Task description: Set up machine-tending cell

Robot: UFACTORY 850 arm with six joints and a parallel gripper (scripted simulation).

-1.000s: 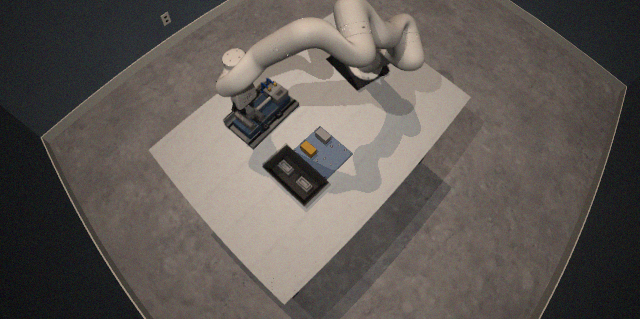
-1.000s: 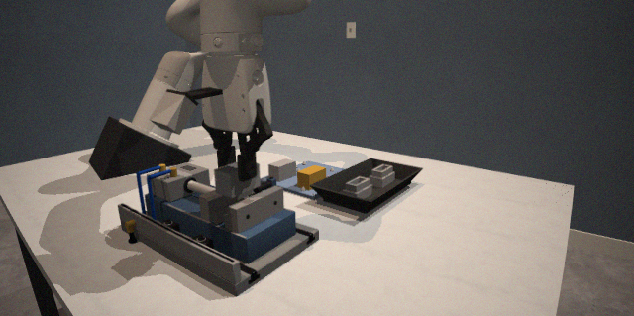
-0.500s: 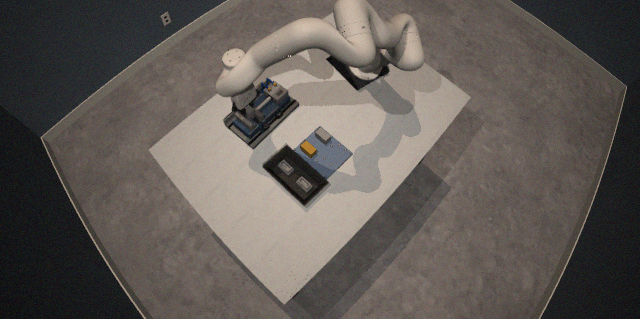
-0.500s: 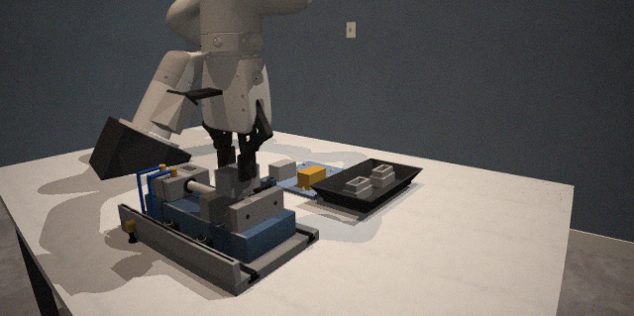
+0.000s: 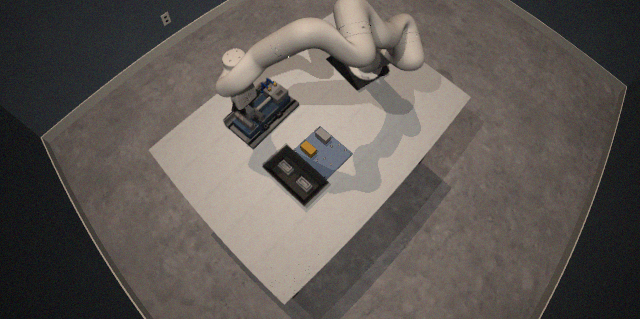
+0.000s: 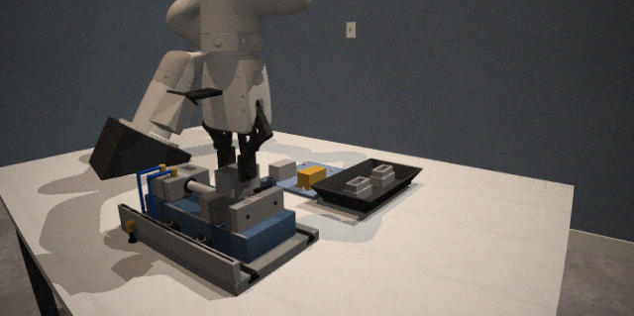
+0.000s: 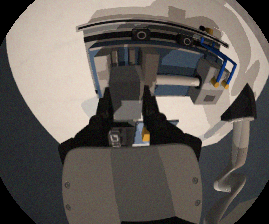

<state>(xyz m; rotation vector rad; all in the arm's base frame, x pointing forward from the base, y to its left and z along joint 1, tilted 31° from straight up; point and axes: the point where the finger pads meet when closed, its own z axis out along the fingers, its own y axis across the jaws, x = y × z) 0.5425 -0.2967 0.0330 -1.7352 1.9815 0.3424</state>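
The hand (image 6: 239, 167) is clamped on a grey rectangular aluminium blank (image 6: 229, 180); it is just above the blue vise (image 6: 263, 237) opening.

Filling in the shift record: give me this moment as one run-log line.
gripper: shut on aluminium blank | position: above vise opening | outfeed tray: two finished parts | infeed plate: brass blank, aluminium blank

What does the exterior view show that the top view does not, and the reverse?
Only exterior: the end effector shut on an aluminium blank, just above the vise opening.
Only top: the arm's whole reach from its base, and the table's full outline.
Both: the outfeed tray with two finished parts, and the brass blank on the infeed plate.
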